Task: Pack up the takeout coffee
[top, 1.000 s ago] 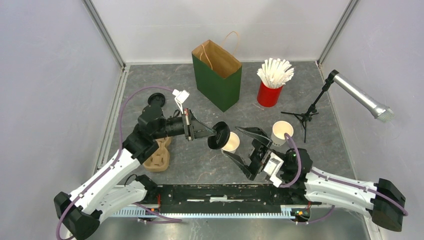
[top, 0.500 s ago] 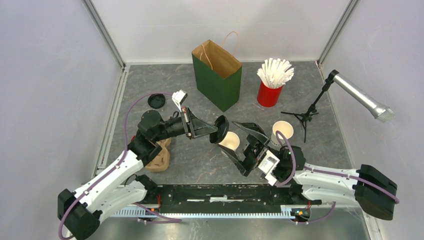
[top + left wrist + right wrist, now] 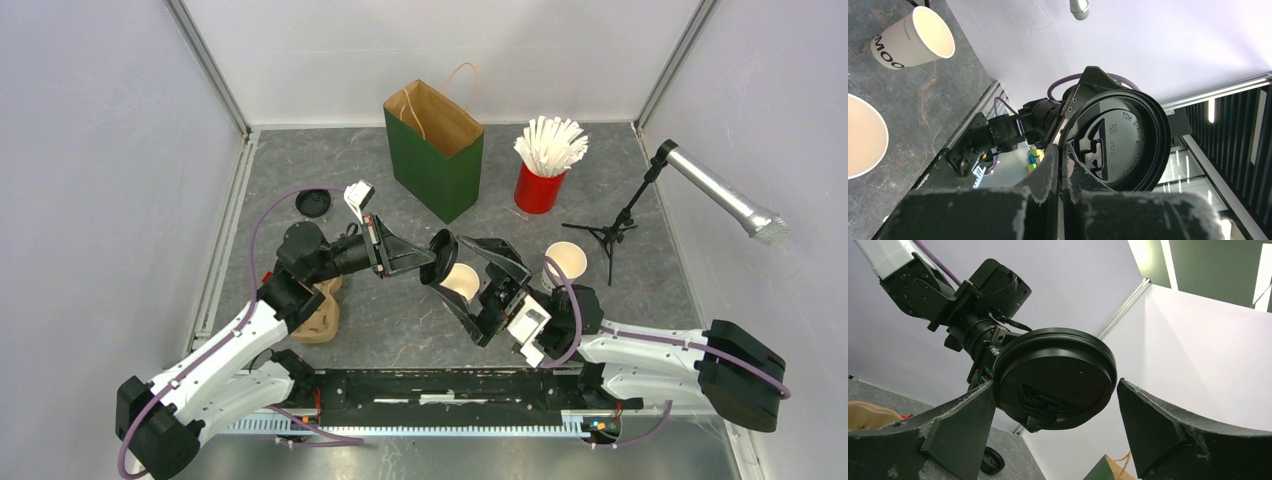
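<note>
Currently, spare round black plastic lid (image 3: 313,202) lies far left. Left gripper (image 3: 430,263) is clamped on another black lid (image 3: 1115,142), tilted over the centre open white paper cup (image 3: 461,282). Right gripper (image 3: 1055,384) is spread wide, near. Second white cup (image 3: 565,262) stands right.

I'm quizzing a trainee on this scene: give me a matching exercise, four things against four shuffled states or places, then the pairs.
1 left gripper
2 right gripper
3 green bag
4 red cup

a open, pointed at the black lid
b holds white straws
c shut on the black lid
d stands open at the back

Pairs: 1c, 2a, 3d, 4b
</note>
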You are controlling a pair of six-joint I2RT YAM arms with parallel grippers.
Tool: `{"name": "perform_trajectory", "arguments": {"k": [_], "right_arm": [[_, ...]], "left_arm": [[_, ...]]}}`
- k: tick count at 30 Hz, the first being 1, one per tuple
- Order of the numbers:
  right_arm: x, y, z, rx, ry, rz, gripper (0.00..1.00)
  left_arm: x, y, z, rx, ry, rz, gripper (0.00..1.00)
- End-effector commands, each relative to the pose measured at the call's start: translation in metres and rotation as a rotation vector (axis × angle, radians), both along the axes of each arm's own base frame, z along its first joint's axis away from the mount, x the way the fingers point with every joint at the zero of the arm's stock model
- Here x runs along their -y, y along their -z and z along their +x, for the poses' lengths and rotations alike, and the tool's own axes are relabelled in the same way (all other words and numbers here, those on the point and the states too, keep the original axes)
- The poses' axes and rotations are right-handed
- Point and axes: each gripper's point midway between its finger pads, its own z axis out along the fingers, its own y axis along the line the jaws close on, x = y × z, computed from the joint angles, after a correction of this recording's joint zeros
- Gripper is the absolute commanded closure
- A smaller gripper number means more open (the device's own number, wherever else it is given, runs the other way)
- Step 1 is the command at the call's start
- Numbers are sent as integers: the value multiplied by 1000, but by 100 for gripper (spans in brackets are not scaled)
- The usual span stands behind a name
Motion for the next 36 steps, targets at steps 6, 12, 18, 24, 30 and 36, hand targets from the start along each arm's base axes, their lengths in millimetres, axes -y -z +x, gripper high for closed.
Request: {"name": "perform_trajectory", "arguments": {"k": [6,12,18,24,30,36], "right_arm": [[-1,-19,-3,68,6,40,11],[2,-18,0,59,19,49,11],[4,-17,3,18,22,62,12],[8,-13,10,-66,28,75,16],[12,4,25,-224,63,41,17],[11,41,42,-419,117,-80,17]], "left_arm": [[0,-9,-5,-19,19,-38,98],[1,-4,-3,-29,16,-29,94],[-3,-2,-2,-23,-19,-11,69],[-10,3,-1,3,-65,37,38],[-15,11,9,60,-128,138,15],[-24,44,26,84,-207,321,0]]}}
